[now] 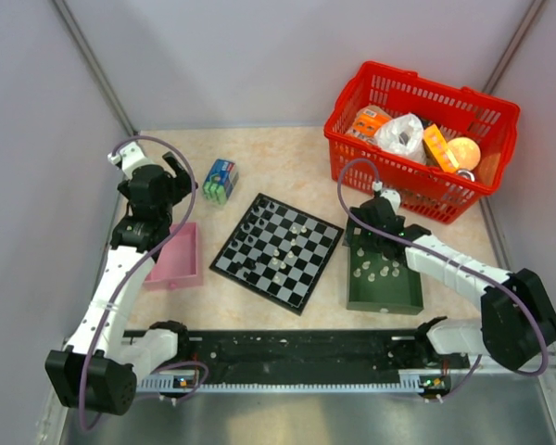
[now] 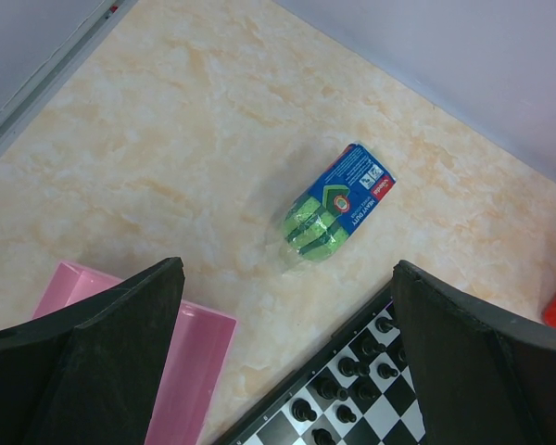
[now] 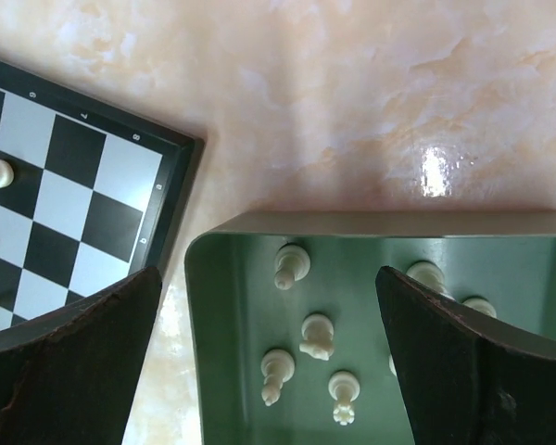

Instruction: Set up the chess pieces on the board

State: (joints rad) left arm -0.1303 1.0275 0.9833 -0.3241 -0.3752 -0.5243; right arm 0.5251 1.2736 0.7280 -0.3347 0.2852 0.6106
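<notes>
Picking step. Right gripper (image 3: 271, 366) over green tray (image 3: 193, 306), fingers wide, empty. White pieces (image 3: 291, 266) loose in tray, some on board (image 1: 276, 250). Left gripper (image 2: 287, 357) near pink tray (image 2: 199, 371), wide, empty. Next, likely: descend, pinch one piece.

1 board (image 1: 276, 250), 1 green tray (image 1: 400, 295), 1 pink tray (image 1: 181, 250), 1 basket (image 1: 426, 190), 1 sponge pack (image 1: 221, 180); at least 6 pale pieces (image 3: 292, 264) in green tray.
</notes>
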